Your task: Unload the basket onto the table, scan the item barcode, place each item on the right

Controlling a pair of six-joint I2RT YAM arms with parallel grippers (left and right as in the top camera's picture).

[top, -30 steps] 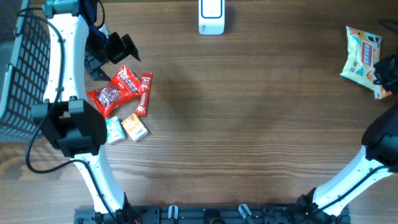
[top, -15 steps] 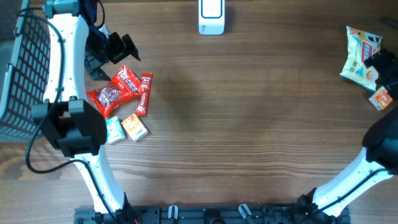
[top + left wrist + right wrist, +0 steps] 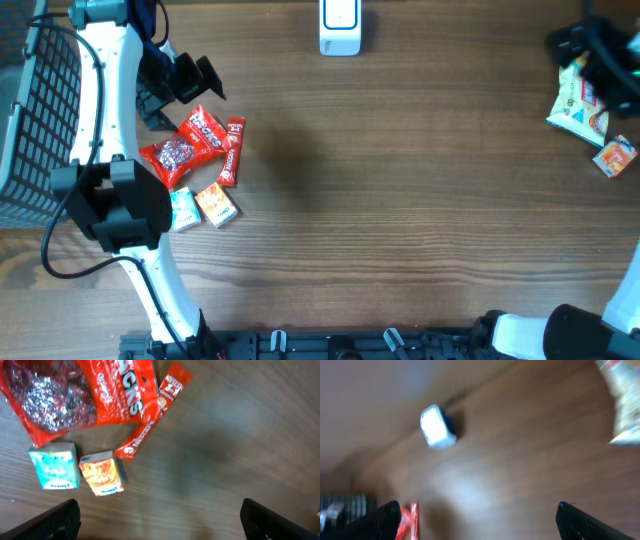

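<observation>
At right-rear corner of table, find right gripper, motion-blurred in overhead view, with jaws spread wide and nothing held. Confirm in right wrist view: both dark fingertips far apart at bottom corners, bare wood between, with red stick and part of red bag showing near left fingertip. Directly below gripper, partly covered by it, locate chip bag. Just beside bag, toward front edge, locate small carton, flat on table and clear of fingers; contact with bag not determinable. Well apart to left, at centre of rear edge, locate white scanner, upright, with no item in front of it. At left-rear of table, find left gripper, likewise fully spread and empty, poised just behind item cluster. Confirm in left wrist view: fingertips at bottom corners, nothing between. Immediately in front of gripper, locate red bag, flat on table. Along bag's right edge, touching it, note red stick. Just in front of bag, note teal box and orange box, side by side, near front end of stick. Beyond left arm, at far left edge, note wire basket.
</observation>
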